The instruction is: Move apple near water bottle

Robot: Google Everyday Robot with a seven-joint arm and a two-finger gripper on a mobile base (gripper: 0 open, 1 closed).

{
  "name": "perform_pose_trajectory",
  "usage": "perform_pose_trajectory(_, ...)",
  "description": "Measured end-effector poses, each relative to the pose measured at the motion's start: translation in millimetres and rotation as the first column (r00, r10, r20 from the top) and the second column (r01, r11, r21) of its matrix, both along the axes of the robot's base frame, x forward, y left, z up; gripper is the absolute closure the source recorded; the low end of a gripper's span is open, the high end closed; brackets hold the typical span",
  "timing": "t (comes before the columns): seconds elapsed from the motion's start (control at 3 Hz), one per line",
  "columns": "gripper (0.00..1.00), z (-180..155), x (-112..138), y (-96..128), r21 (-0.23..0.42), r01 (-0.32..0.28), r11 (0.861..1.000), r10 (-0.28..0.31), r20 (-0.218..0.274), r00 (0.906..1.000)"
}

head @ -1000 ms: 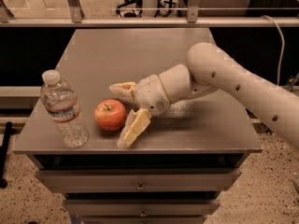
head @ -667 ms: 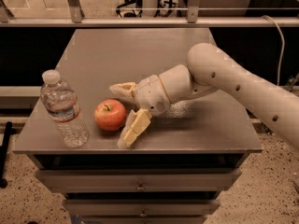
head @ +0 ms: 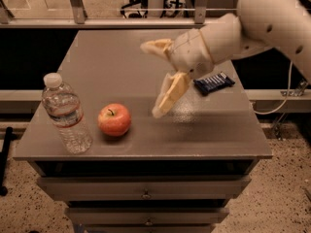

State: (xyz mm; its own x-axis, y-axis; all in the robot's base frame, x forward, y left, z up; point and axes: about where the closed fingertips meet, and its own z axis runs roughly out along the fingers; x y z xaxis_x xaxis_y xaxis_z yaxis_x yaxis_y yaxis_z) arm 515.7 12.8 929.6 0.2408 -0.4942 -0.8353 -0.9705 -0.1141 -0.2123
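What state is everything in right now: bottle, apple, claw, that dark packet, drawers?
water bottle: upright, capped.
apple: loose on table, beside water bottle.
gripper: open, empty, above table, right of apple.
dark packet: lying flat, far right.
drawers: shut.

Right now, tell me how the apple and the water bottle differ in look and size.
The apple is round and red-orange; the water bottle is clear ribbed plastic with a white cap. The water bottle stands far taller than the apple. Both sit upright, close but apart, near the table's front left. The claw hangs open above the table, right of the apple, holding neither.
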Motion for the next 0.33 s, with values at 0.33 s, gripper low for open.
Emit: perform_pose_trajectory(0.33, 0.0, 38.8, 15.2, -16.0, 0.03, 0.033, 0.999, -0.035, 0.069, 0.997)
